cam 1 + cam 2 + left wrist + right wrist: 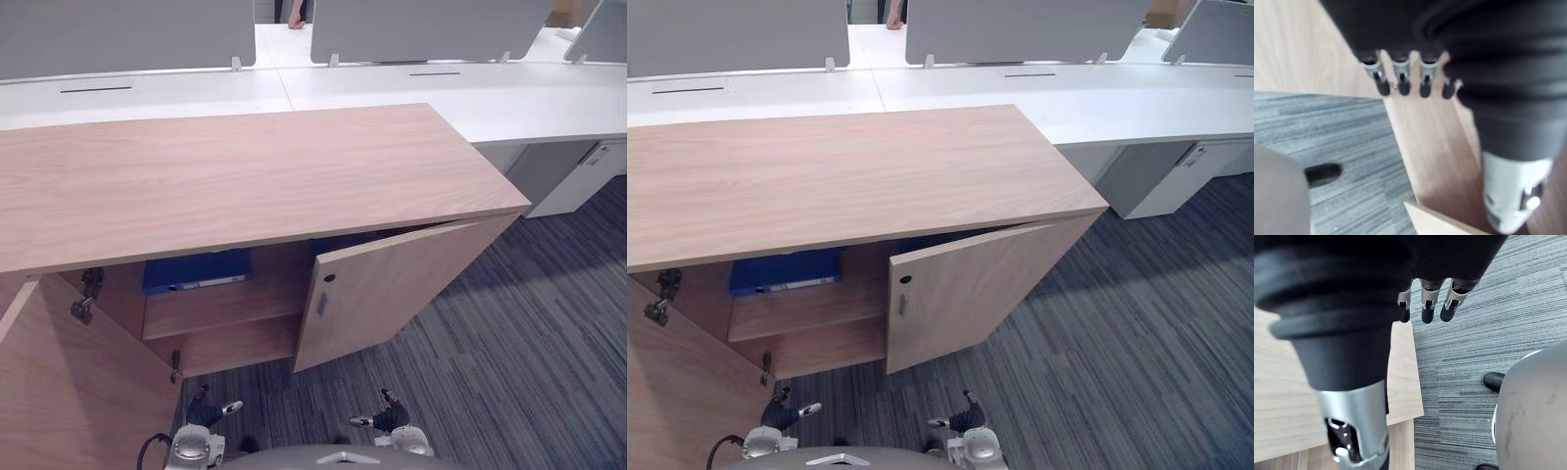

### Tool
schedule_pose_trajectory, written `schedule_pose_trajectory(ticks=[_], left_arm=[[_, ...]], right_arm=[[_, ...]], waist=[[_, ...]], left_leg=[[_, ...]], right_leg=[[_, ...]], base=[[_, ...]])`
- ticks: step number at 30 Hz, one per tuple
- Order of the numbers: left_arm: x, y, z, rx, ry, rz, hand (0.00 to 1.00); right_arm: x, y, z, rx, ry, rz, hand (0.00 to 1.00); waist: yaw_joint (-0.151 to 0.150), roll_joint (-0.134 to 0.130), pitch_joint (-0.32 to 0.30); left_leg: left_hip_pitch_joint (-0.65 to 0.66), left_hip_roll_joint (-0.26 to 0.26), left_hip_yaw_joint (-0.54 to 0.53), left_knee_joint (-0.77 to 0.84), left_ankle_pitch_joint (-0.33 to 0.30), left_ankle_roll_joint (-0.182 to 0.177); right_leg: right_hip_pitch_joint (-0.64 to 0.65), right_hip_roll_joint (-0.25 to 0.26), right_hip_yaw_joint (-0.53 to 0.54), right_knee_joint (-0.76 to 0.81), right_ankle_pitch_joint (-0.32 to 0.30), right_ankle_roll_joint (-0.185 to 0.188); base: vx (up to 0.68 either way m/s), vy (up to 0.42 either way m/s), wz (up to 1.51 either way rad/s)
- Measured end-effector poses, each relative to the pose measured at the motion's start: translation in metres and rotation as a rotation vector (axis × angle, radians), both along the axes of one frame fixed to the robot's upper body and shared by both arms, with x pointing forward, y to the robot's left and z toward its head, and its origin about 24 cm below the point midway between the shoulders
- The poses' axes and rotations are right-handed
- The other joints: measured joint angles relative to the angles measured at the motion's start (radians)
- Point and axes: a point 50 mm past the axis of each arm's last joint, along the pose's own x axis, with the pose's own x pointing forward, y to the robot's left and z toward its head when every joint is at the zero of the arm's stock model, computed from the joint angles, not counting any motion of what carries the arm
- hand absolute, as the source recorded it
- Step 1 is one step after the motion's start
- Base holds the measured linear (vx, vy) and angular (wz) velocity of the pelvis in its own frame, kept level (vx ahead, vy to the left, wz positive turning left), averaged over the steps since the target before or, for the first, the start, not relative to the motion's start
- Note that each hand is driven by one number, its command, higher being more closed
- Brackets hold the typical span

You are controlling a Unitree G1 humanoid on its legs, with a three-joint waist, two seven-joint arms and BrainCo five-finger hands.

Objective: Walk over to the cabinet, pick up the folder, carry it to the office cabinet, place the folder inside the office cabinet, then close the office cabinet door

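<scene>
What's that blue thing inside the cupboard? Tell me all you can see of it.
It is a blue folder, plastic-looking, with a pale strip along its front edge. It lies flat on the upper shelf of the open wooden cabinet, its back part hidden under the cabinet top. Nothing else visibly touches it.

The light wooden office cabinet [245,176] stands open at the near left, its left door [69,392] swung wide; the half-open right door [392,289] screens the right compartment.
</scene>
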Motion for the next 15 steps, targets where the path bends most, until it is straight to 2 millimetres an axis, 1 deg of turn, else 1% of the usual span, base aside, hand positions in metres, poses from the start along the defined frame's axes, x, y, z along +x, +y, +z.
schedule_pose_trajectory(ticks=[7,11,12,13,14,15], left_arm=[[-0.0007,0.0013,-0.0020,-0.009,0.016,0.024,0.00],[-0.0011,0.0023,-0.0023,-0.012,0.019,0.035,0.00],[-0.0008,0.0026,-0.0021,-0.013,0.017,0.038,0.00],[-0.0005,0.0027,-0.0019,-0.016,0.016,0.039,0.00],[0.0010,0.0047,-0.0010,-0.019,0.008,0.046,0.00],[0.0022,0.0063,-0.0004,-0.019,0.004,0.049,0.00]], right_arm=[[-0.0031,-0.0028,-0.0049,0.022,0.051,-0.082,0.00],[-0.0030,-0.0026,-0.0054,0.024,0.057,-0.083,0.00],[-0.0030,-0.0029,-0.0055,0.023,0.059,-0.083,0.00],[-0.0025,-0.0034,-0.0054,0.021,0.059,-0.082,0.00],[0.0024,-0.0029,-0.0045,0.021,0.053,-0.076,0.00],[0.0040,-0.0023,-0.0040,0.023,0.048,-0.075,0.00]], waist=[[-0.001,0.000,0.003],[-0.003,0.003,0.009],[0.000,0.009,0.015],[0.003,0.004,0.017],[0.004,0.005,0.025],[0.000,-0.002,0.032]], left_leg=[[0.020,0.002,-0.001,0.000,0.000,-0.001],[0.026,0.006,0.018,0.000,0.000,-0.001],[0.025,0.007,0.026,0.000,-0.002,0.000],[0.017,0.010,0.037,0.000,-0.005,0.001],[0.001,0.011,0.054,0.000,-0.007,-0.003],[-0.011,0.010,0.055,0.000,-0.005,-0.004]], right_leg=[[0.028,0.004,-0.008,-0.010,0.005,-0.002],[0.024,0.006,0.008,-0.007,0.000,-0.012],[0.013,0.006,0.018,0.001,-0.001,-0.011],[-0.010,0.007,0.030,0.020,-0.006,-0.008],[-0.054,0.007,0.053,0.059,-0.014,-0.012],[-0.078,0.005,0.061,0.082,-0.023,-0.007]], base=[[-0.01,-0.010,0.03],[-0.07,-0.014,-0.11],[-0.08,-0.004,-0.27],[-0.12,0.008,-0.41],[-0.10,0.010,-0.39],[-0.08,0.008,-0.29]])
